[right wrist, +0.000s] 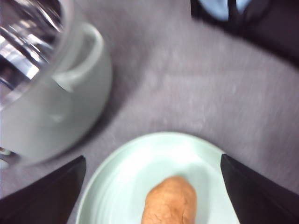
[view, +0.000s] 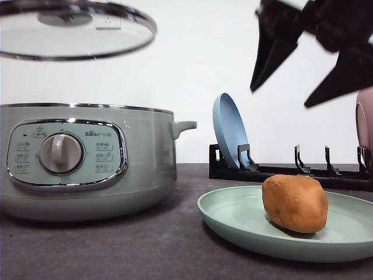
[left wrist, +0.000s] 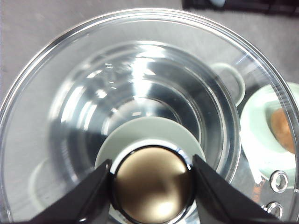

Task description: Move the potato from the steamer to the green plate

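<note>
- In the front view we see the potato lying on the green plate, near the plate's middle, with the steamer close by at the plate's 9 o'clock.
- The same view shows the glass lid hanging in the air above the open steamer, level and clear of its chrome rim.
- From the left wrist view we learn what holds it: the left gripper is clamped on the lid's shiny rounded knob, one dark finger on each side.
- Through the clear lid in that view we make out the steamer's small side handle and, blurred, the plate with the potato.
- The right gripper hangs at 12 o'clock above the plate, its black tapered fingers spread wide and holding nothing.
- The right wrist view looks down between those spread fingers onto the plate and potato; it is soft and blurred.
- The potato is a smooth orange-brown lump, matte; the plate is matte pale mint with a raised rim.
- The table is dark grey and slightly grainy.
- Behind the plate, at its 12 o'clock, stands a black dish rack with a blue plate upright in it and a pink plate at the picture's edge.
</note>
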